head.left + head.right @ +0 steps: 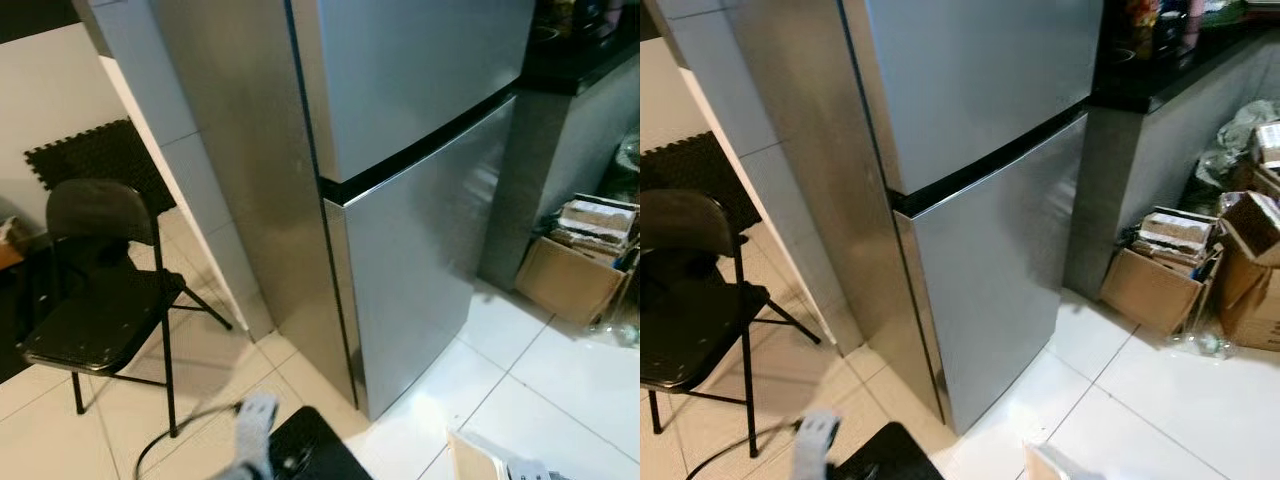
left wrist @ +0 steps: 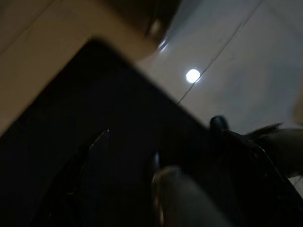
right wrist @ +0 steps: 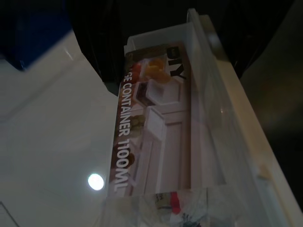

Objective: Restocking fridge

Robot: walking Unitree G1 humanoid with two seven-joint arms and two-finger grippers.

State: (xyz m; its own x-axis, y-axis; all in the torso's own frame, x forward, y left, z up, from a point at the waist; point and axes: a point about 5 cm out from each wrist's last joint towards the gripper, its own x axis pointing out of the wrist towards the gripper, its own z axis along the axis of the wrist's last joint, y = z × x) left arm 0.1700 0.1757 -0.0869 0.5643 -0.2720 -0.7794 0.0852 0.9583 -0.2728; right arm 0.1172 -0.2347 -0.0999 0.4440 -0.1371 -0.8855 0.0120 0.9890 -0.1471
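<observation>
Steel fridge (image 1: 420, 150) — doors shut, chair (image 1: 95, 290) beside

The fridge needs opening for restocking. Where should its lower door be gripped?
Probably the lower door by its top edge, in the dark gap under the upper door, reached from the front: both faces look flat, with no handle showing.

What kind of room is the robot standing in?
Most likely a home kitchen: a tall steel fridge with both doors shut, a dark countertop beside it, and white floor tiles.
</observation>
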